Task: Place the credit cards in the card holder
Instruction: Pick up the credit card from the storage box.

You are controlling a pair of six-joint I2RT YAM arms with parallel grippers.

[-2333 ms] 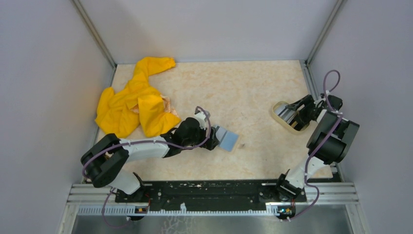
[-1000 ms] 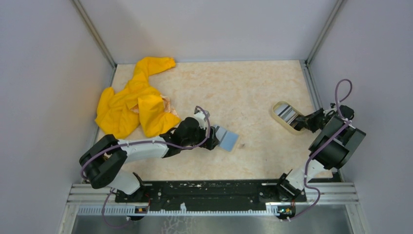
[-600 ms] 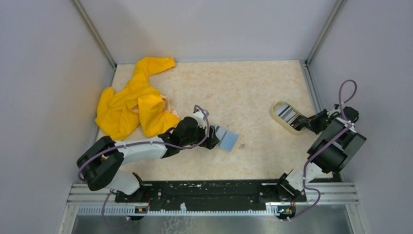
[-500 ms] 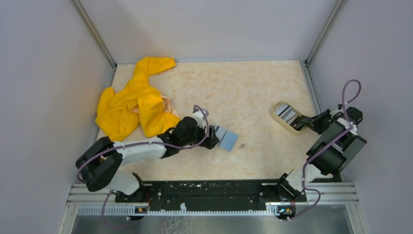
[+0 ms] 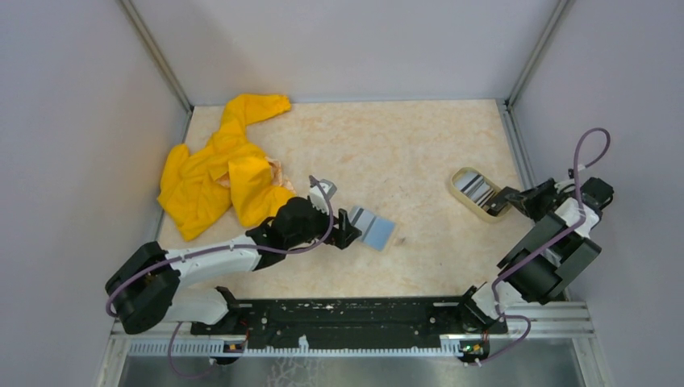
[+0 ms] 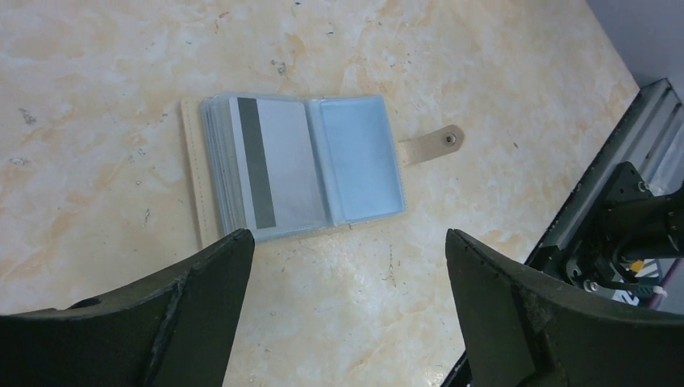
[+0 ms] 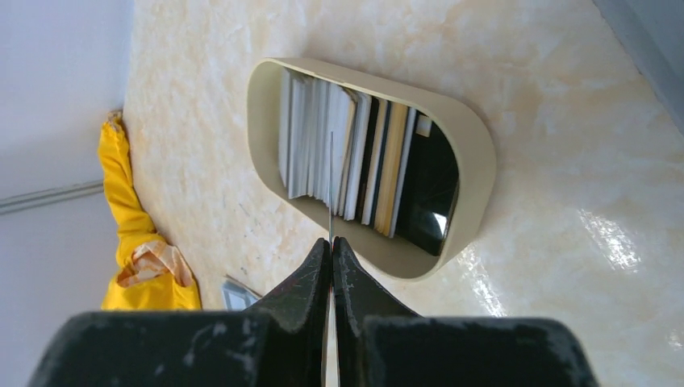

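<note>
Right wrist view: the right pincer (image 7: 331,242) clamps one credit card (image 7: 331,181) edge-on beside the dish (image 7: 476,153) at three o'clock on the desk (image 7: 565,242) — likely for carrying over. The left pincer (image 6: 347,235) gapes above the open card holder (image 6: 355,161) — presumably to steady it.

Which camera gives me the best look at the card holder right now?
Left wrist: the card holder lies open flat mid-frame, a dark-striped card in its left sleeve, snap tab to the right. Top external shows it only as a small grey-blue patch; right wrist catches just a corner.
</note>
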